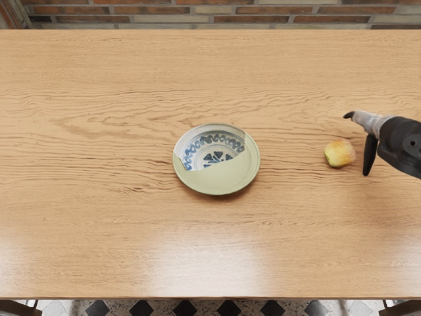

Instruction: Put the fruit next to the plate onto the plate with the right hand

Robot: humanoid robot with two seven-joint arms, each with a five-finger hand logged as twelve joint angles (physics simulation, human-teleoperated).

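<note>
A yellow-red apple (340, 153) lies on the wooden table (99, 217), to the right of the plate. The plate (216, 159) is pale green with a blue and white pattern, near the table's middle. My right hand (366, 138) comes in from the right edge, just right of the apple and apart from it. Its fingers (370, 155) are spread and hold nothing; one dark finger points down beside the apple, another points left above it. The left arm does not show.
A brick wall (210, 13) runs behind the table's far edge. A checkered floor (184, 308) shows below the near edge.
</note>
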